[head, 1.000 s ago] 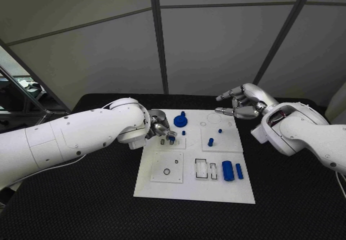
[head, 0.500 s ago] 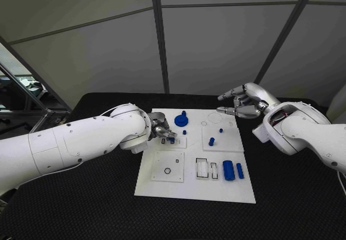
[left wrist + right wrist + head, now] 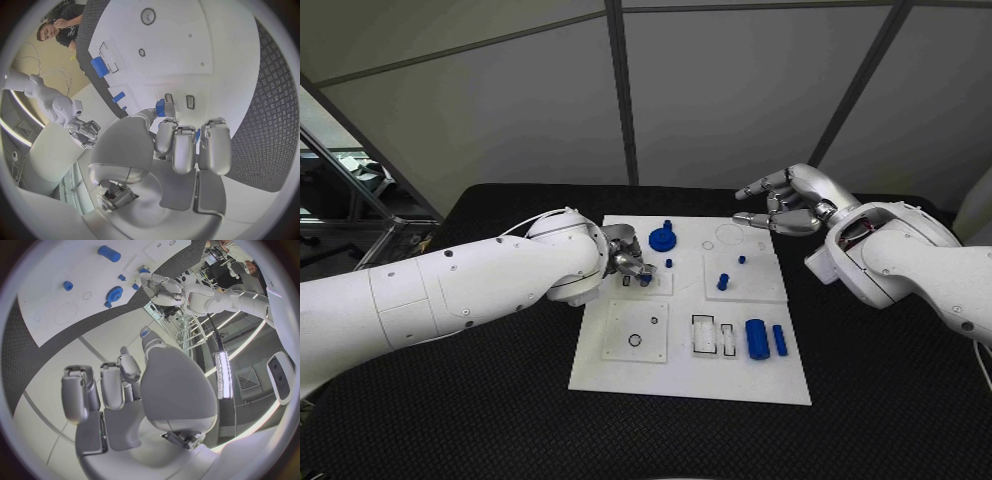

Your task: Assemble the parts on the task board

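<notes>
Black textured table (image 3: 473, 400) spread under my arms, grey panelled wall (image 3: 718, 90) at my twelve o'clock, dark seams between its panels, metal frame (image 3: 358, 190) at ten o'clock.

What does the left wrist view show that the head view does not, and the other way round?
Left wrist view alone: the left hand from behind, its thumb and a finger pinching a small blue part just above two small rectangular slots in the task board.

Head view alone: the whole task board, with the blue gear at its far side and, at its near side, the large blue cylinder beside a slimmer blue bar.

Both: the left hand at the board, the right hand hovering empty off the board.
</notes>
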Available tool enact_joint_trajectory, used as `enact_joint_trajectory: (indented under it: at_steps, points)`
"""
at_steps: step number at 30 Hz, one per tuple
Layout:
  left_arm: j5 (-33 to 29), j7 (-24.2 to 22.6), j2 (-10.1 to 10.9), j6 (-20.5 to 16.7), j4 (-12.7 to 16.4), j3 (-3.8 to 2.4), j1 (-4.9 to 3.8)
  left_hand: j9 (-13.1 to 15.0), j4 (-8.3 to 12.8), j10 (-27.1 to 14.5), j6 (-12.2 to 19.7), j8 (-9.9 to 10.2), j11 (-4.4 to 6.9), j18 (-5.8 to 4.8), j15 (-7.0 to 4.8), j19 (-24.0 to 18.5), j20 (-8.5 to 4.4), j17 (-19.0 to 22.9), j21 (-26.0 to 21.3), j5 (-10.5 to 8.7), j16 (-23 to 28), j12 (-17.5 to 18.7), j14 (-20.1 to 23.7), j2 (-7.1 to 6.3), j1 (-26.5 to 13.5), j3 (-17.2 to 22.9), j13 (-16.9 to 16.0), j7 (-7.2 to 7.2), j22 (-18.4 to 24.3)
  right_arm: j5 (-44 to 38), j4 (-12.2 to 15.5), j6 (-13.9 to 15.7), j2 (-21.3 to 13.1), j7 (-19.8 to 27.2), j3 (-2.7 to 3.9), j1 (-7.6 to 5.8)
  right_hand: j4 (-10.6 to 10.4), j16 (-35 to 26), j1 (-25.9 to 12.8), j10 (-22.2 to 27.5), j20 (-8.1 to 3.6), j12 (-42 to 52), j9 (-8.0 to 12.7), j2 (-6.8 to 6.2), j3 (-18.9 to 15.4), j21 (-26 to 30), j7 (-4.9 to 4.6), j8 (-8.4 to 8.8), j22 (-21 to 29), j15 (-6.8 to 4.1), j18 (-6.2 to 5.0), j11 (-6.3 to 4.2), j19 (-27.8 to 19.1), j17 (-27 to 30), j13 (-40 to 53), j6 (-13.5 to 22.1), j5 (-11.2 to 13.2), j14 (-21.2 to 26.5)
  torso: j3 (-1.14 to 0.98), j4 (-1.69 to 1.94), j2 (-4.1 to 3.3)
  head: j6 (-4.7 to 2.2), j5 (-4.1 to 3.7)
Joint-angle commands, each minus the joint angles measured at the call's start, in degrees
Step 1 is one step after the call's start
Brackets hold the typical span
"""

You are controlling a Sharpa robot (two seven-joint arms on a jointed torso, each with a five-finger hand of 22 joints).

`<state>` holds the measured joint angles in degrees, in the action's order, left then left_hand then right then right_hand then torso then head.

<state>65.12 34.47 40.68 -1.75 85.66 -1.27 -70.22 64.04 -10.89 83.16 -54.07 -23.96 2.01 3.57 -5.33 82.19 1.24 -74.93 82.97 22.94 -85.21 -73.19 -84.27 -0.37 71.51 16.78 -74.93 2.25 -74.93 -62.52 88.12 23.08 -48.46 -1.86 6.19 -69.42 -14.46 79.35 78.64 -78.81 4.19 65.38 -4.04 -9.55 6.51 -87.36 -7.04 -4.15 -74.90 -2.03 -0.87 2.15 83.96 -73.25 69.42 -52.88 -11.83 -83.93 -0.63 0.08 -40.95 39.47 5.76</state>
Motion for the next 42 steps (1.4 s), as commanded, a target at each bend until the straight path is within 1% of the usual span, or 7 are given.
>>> enact_joint_trajectory:
  at_steps: [1,11,13,15,22,30,42]
  points:
    - [2.15,0.73,-0.23,-0.17,-0.19,-0.04,0.10,0.08,9.69,0.55,-0.36,0.26,-0.05,-0.71,0.03,0.34,-0.02,-9.85,0.35,-0.30,-0.23,-0.23,-4.41,-0.08,-0.55,10.06,-7.17,-0.23,-2.65,-0.23,0.01,-0.41,0.09,0.51,0.05,-0.11,-0.19,-0.15,-0.32,0.17,-0.12,-0.16,-0.02,0.24,0.08,0.25,0.06,0.02,-11.50,-0.30,-0.14,-0.10,3.70,0.04,-0.04,-0.34,-0.01,-2.37,0.02,0.02,0.00,0.07,0.04]
    - [2.32,1.67,-0.30,1.21,-0.60,-0.04,0.37,0.33,10.00,0.67,-0.44,0.26,-0.04,-0.72,0.02,0.37,-0.03,-9.89,0.38,-0.33,-0.26,-0.50,-4.42,-0.18,-0.72,10.43,-7.32,-0.23,-2.74,-0.31,-0.07,-0.55,0.16,0.51,0.05,-0.11,-0.20,-0.13,-0.35,0.16,-0.12,-0.14,-0.02,0.27,0.08,0.25,0.07,0.02,-11.50,-0.31,-0.14,-0.10,3.70,0.01,-0.03,-0.36,0.00,-2.37,0.01,0.07,0.02,0.30,0.07]
    - [2.33,1.78,-0.31,1.48,-0.62,-0.04,0.39,0.44,10.13,0.71,-0.46,0.26,-0.03,-0.72,0.01,0.36,-0.04,-9.89,0.37,-0.34,-0.26,-0.58,-4.42,-0.23,-0.79,10.58,-7.38,-0.23,-2.74,-0.32,-0.07,-0.57,0.19,0.52,0.05,-0.11,-0.23,-0.10,-0.40,0.13,-0.13,-0.10,-0.02,0.33,0.08,0.24,0.07,0.02,-11.52,-0.31,-0.14,-0.11,3.72,-0.05,0.00,-0.40,0.02,-2.39,0.01,0.10,0.02,-0.01,-0.01]
    - [2.33,1.89,-0.32,1.79,-0.60,-0.04,0.40,0.44,10.13,0.71,-0.46,0.26,-0.03,-0.72,0.01,0.36,-0.04,-9.89,0.37,-0.34,-0.26,-0.58,-4.42,-0.23,-0.79,10.58,-7.38,-0.23,-2.74,-0.41,-0.07,-0.56,0.22,0.45,0.05,-0.11,-0.23,-0.10,-0.40,0.13,-0.13,-0.10,-0.02,0.33,0.08,0.24,0.07,0.02,-11.52,-0.31,-0.14,-0.11,3.72,-0.05,0.00,-0.40,0.02,-2.39,0.03,0.11,0.01,-0.05,-0.04]
    - [2.33,2.16,-0.23,3.15,-0.41,-0.05,0.43,0.58,10.31,0.71,-0.48,0.27,-0.03,-0.71,0.01,0.33,-0.04,-9.88,0.34,-0.35,-0.26,-0.56,-4.42,-0.26,-0.88,10.80,-7.39,-0.23,-2.70,-0.73,-0.17,-0.54,0.26,0.25,0.04,-0.10,-0.23,-0.10,-0.40,0.13,-0.13,-0.10,-0.02,0.33,0.08,0.24,0.07,0.02,-11.52,-0.31,-0.14,-0.11,3.72,-0.05,0.00,-0.40,0.02,-2.39,0.03,0.04,0.02,0.32,0.11]
    - [2.33,2.06,-0.15,5.32,-0.26,-0.05,0.44,0.76,10.52,0.70,-0.52,0.26,-0.03,-0.71,0.01,0.31,-0.05,-9.82,0.33,-0.21,-0.20,-0.51,-4.40,-0.28,-1.01,11.08,-7.39,-0.23,-2.70,-1.01,-0.27,-0.39,0.33,0.07,0.04,-0.10,-0.27,-0.11,-0.47,0.10,-0.14,-0.06,-0.02,0.45,0.11,0.27,0.09,0.02,-11.48,-0.32,-0.15,-0.12,3.69,-0.05,0.01,-0.48,0.04,-2.40,0.00,0.03,0.02,0.39,0.07]
    - [2.32,1.95,-0.49,5.60,-0.68,-0.05,0.48,1.00,10.76,0.67,-0.56,0.27,-0.05,-0.71,0.01,0.30,-0.05,-9.82,0.32,-0.10,-0.19,-0.43,-4.39,-0.38,-1.25,11.38,-7.38,-0.21,-2.71,-1.10,-0.32,-0.38,0.40,0.09,0.04,-0.10,-0.27,-0.11,-0.47,0.10,-0.14,-0.06,-0.02,0.45,0.11,0.27,0.09,0.02,-11.48,-0.32,-0.15,-0.12,3.69,-0.05,0.01,-0.48,0.04,-2.40,-0.01,0.05,0.04,0.58,0.04]
